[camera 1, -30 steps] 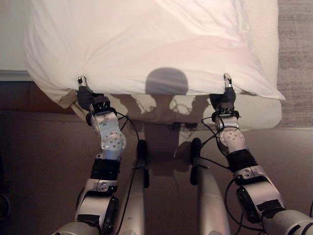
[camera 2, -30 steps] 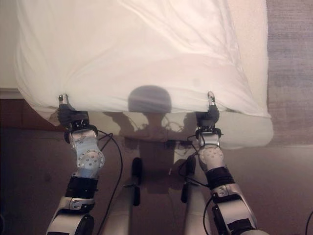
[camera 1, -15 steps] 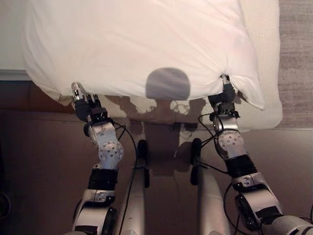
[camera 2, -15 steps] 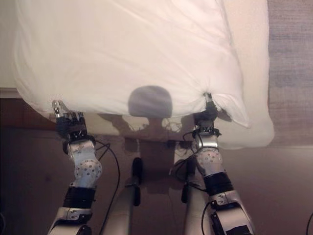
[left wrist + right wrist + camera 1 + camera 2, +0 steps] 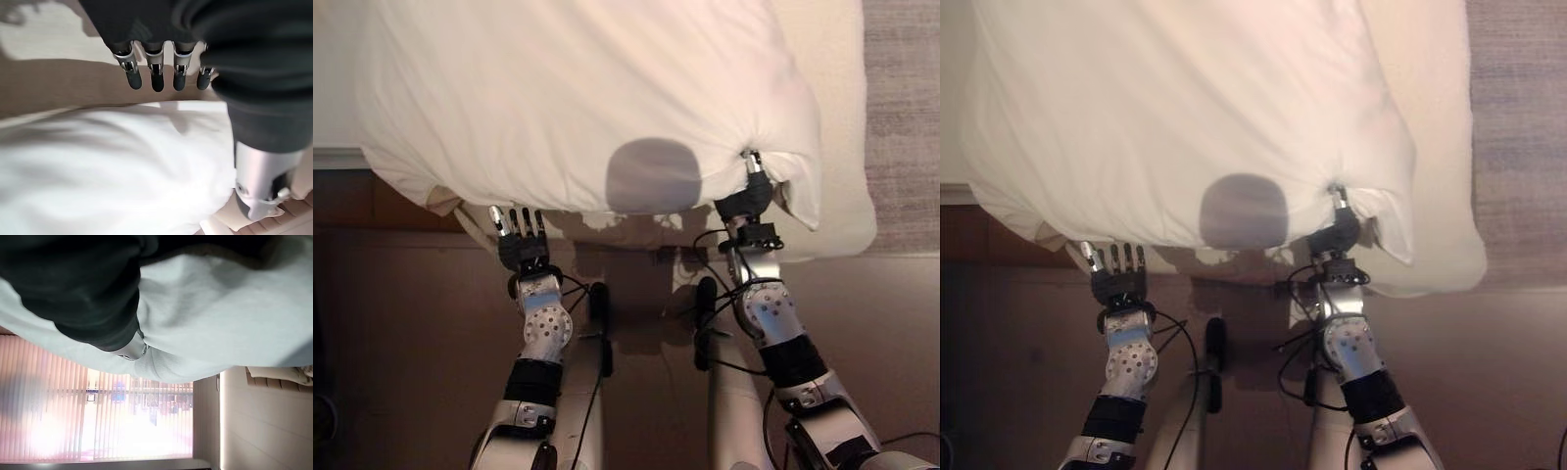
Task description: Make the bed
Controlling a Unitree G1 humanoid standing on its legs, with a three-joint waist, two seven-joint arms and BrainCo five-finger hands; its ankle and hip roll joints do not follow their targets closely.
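So the white duvet (image 5: 578, 98) was lying puffed up across the bed (image 5: 842, 220), its near edge lying just short of the mattress edge toward the robot. The right hand (image 5: 751, 186) was pinching that edge near the right corner, cloth bunched into a knot of wrinkles around the fingers. The left hand (image 5: 517, 240) was free, fingers straight and spread, hovering just below the duvet's edge near the left corner, holding nothing.

My take on doing this step well: get the left hand back on the hem about level with the right one before any pulling, otherwise the cover would skew. The right corner already looked folded in on itself, so I'd tug it outward to flatten it, not just toward the foot.

Around it: brown floor (image 5: 401, 352) in front, a grey rug (image 5: 901, 98) on the right side. Nothing was really blocking either hand. The right wrist view caught vertical blinds (image 5: 73, 401) past the fabric.
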